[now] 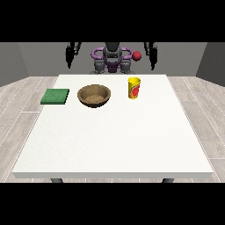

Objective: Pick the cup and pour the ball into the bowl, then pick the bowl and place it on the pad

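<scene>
Standing upright on the white counter (114, 145), the yellow cup (134, 88) is seen toward the far edge, right of centre. A red ball (137, 56) is seen above and behind the cup, apart from it, level with the robot's (112, 59) chest. The brown bowl (94, 95) is set left of the cup, near it but not touching. The green pad (55, 96) lies flat further left, near the counter's left edge, apart from the bowl. Both hands are raised beside the robot, behind the counter: one at the view's left (69, 56), one at the view's right (153, 55). Nothing is held by either; whether the fingers are open or curled cannot be told.
</scene>
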Tool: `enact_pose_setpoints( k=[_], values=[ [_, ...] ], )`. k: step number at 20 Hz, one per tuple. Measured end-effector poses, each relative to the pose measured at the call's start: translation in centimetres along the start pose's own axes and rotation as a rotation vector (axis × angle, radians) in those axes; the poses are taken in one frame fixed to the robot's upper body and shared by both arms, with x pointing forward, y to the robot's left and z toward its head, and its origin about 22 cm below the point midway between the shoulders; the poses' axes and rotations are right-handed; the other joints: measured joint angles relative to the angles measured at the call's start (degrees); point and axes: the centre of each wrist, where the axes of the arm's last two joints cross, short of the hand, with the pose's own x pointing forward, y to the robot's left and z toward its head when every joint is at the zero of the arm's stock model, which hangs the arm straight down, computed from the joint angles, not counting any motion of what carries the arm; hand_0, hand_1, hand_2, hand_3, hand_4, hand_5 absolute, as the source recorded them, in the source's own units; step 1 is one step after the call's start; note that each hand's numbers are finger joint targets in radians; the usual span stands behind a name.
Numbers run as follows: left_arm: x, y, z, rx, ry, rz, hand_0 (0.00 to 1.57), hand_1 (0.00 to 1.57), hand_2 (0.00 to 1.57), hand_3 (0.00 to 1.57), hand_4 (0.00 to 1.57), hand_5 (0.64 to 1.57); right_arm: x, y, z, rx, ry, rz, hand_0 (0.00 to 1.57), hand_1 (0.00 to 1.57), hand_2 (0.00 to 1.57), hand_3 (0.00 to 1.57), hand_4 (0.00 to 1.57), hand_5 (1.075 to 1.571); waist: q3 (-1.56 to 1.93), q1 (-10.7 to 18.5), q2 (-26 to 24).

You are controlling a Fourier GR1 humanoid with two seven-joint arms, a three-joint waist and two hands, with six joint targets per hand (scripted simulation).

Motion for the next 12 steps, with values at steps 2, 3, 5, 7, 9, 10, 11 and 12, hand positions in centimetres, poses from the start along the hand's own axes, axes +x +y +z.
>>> enact_pose_setpoints(
  k=[2, 3, 5, 7, 9, 10, 11, 12],
  values=[
    [0.7, 0.2, -0.1, 0.0, -0.009, -0.004, 0.0, 0.0, 0.0, 0.0, 0.0, 1.557, 0.7, -0.4, -0.1, 0.0, -0.009, 0.011, 0.0, 0.0, 0.0, 0.0, 0.0, 1.569, 0.04, -0.04, -3.68],
    [1.0, 0.3, -0.1, 0.0, -0.013, -0.006, 0.0, 0.0, 0.0, 0.0, 0.0, 1.557, 1.0, -0.5, -0.1, -0.001, -0.012, 0.017, 0.0, 0.0, 0.0, 0.0, 0.0, 1.569, 0.04, -0.09, -5.47],
    [1.7, 0.6, -0.2, -0.001, -0.016, -0.012, 0.0, 0.0, 0.0, 0.0, 0.0, 1.557, 1.7, -0.9, -0.1, -0.001, -0.014, 0.026, 0.0, 0.0, 0.0, 0.0, 0.0, 1.569, 0.09, -0.19, -8.84],
    [2.6, 0.8, -0.5, 0.014, -0.026, 0.026, 0.0, 0.0, 0.0, 0.0, 0.0, 1.558, 2.2, -1.9, -0.1, 0.008, -0.011, 0.007, 0.0, 0.0, 0.0, 0.0, 0.0, 1.569, 0.15, -0.59, -10.8],
    [3.8, 1.2, -1.0, 0.042, -0.04, 0.086, 0.0, 0.0, 0.0, 0.0, 0.0, 1.558, 2.4, -4.0, 0.2, 0.019, 0.0, -0.031, 0.0, 0.0, 0.0, 0.0, 0.0, 1.569, 0.25, -1.26, -11.1],
    [4.4, 1.6, -1.2, 0.047, -0.043, 0.107, 0.0, 0.0, 0.0, 0.0, 0.0, 1.554, 2.7, -4.8, 0.2, 0.022, 0.005, -0.043, 0.0, 0.0, 0.0, 0.0, 0.0, 1.57, 0.29, -1.29, -11.15],
    [4.9, 2.0, -1.3, 0.051, -0.059, 0.12, 0.0, 0.0, 0.0, 0.0, 0.0, 1.552, 2.9, -5.4, 0.2, 0.021, -0.009, -0.053, 0.0, 0.0, 0.0, 0.0, 0.0, 1.57, 0.32, -1.21, -10.26],
    [5.1, 2.7, -1.4, 0.062, -0.073, 0.131, 0.0, 0.0, 0.0, 0.0, 0.0, 1.548, 3.1, -6.3, 0.3, 0.024, -0.02, -0.063, 0.0, 0.0, 0.0, 0.0, 0.0, 1.571, 0.33, -1.45, -9.54]
  ],
)
